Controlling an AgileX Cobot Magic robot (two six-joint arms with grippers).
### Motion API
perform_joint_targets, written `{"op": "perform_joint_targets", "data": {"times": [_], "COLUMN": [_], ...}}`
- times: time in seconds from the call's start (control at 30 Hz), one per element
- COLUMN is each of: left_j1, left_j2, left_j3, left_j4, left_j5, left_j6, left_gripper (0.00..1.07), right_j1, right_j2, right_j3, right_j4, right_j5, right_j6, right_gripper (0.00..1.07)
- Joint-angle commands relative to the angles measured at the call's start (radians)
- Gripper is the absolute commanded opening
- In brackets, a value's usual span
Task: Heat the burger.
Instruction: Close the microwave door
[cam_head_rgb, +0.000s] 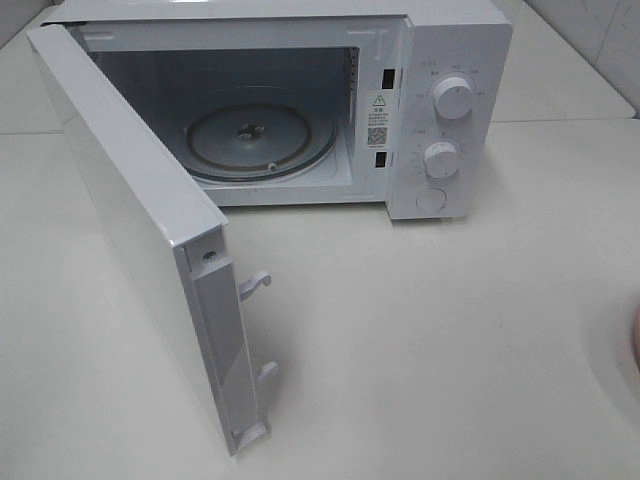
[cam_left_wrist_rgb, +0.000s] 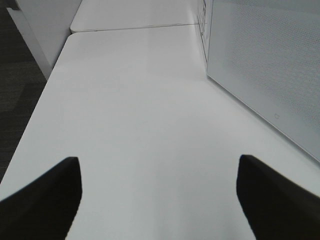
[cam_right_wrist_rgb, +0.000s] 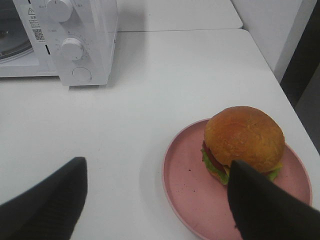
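Observation:
The burger (cam_right_wrist_rgb: 244, 136), with a glossy brown bun, lettuce and cheese, sits on a pink plate (cam_right_wrist_rgb: 185, 172) in the right wrist view. My right gripper (cam_right_wrist_rgb: 157, 167) is open just short of it; one dark finger (cam_right_wrist_rgb: 265, 205) overlaps the burger's near side, the other (cam_right_wrist_rgb: 50, 200) is over bare table. The left gripper (cam_left_wrist_rgb: 159, 161) is open over empty tabletop beside the microwave door (cam_left_wrist_rgb: 265, 65). Neither gripper shows in the high view, where only a pink sliver of the plate (cam_head_rgb: 635, 340) appears at the right edge.
The white microwave (cam_head_rgb: 480, 60) stands at the back with its door (cam_head_rgb: 120, 200) swung wide open to the left. Its glass turntable (cam_head_rgb: 262, 140) is bare. Two knobs (cam_head_rgb: 453, 100) and a button are on its right panel. The table edge (cam_right_wrist_rgb: 280, 85) runs near the plate.

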Motion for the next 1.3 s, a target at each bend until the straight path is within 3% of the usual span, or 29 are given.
{"op": "perform_joint_targets", "data": {"times": [0.03,1.3], "left_j1": [0.005,0.005], "left_j2": [-0.004,-0.004], "left_j3": [0.000,0.000], "left_j4": [-0.005,-0.005], "left_j5": [-0.005,-0.005], "left_j6": [-0.002,-0.002], "left_gripper": [0.78,0.78], "right_j1": [-0.004,-0.004], "right_j2": [-0.028,-0.028], "right_j3": [0.003,0.003], "right_j4": [-0.005,-0.005], "right_j5": [-0.006,-0.006], "right_j6": [-0.002,-0.002], "right_gripper": [0.74,0.73]}}
